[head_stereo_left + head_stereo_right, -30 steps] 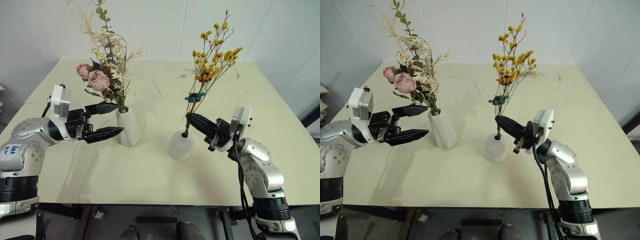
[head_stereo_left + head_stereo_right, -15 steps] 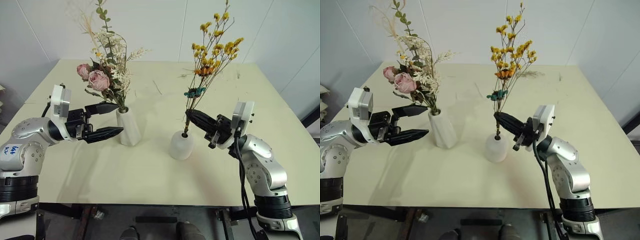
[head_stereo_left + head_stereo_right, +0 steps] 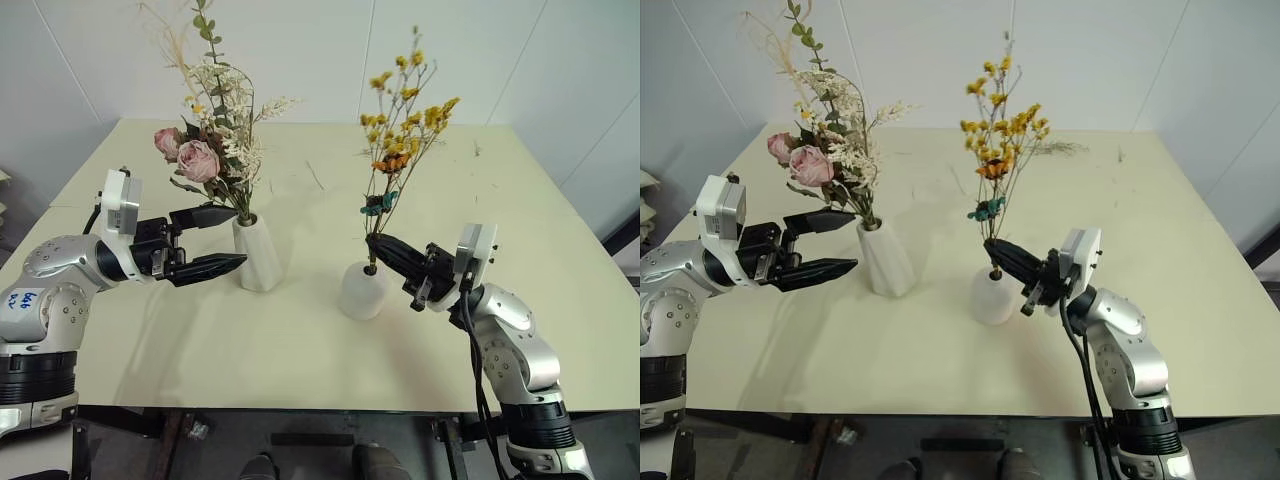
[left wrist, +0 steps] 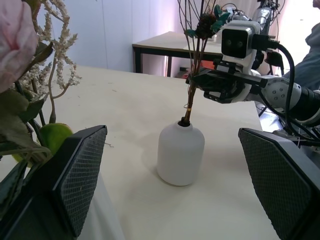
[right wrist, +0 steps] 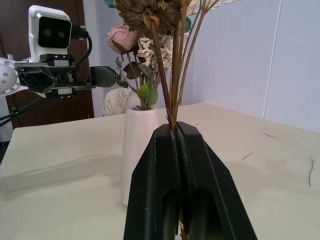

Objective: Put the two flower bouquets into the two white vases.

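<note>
Since a second ago the thin bunch of small yellow-orange flowers on brown stems (image 3: 400, 110) has swung upright, its stems in the short round white vase (image 3: 362, 290) because the right gripper (image 3: 377, 243) stays clamped on them, while the left gripper (image 3: 215, 240) rests spread beside the tall faceted white vase (image 3: 256, 254) already holding the pink rose bouquet (image 3: 205, 150).

The right pincer (image 3: 378, 243) covers the low stems of the yellow flowers (image 3: 405, 110) just above the round vase (image 3: 361, 290). The rose bunch (image 3: 205, 150) stands in the tall vase's (image 3: 257, 255) mouth, and the picture's edge cuts its top sprigs.
</note>
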